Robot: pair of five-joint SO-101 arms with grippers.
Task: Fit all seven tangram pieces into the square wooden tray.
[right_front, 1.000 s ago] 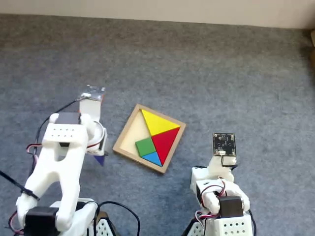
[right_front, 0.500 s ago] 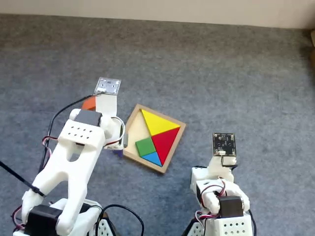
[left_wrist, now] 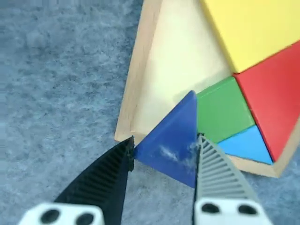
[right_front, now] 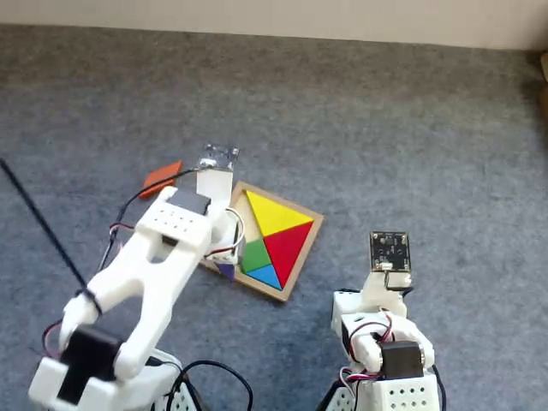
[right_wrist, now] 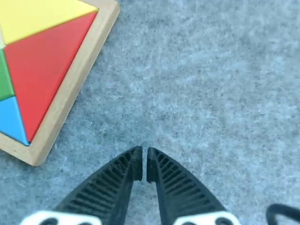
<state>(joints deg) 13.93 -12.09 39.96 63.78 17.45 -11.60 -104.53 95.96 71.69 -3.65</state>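
The square wooden tray (right_front: 301, 257) lies on the grey tabletop (right_front: 411, 128), holding a yellow triangle (right_front: 274, 214), a red triangle (right_front: 289, 247), a green square (right_front: 254, 254) and a light blue triangle (right_front: 267, 276). The left hand (left_wrist: 164, 143) grips a dark blue triangle (left_wrist: 173, 136) above the tray's edge, next to the green square. An orange piece (right_front: 162, 176) lies on the tabletop apart from the tray, and the right hand (right_wrist: 141, 164) is closed and empty near the tray.

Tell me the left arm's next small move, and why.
Probably shift the dark blue triangle a little farther in over the bare floor of the tray, then lower it. The left gripper is shut on it, and in the wrist view it hangs across the rim beside the green square.
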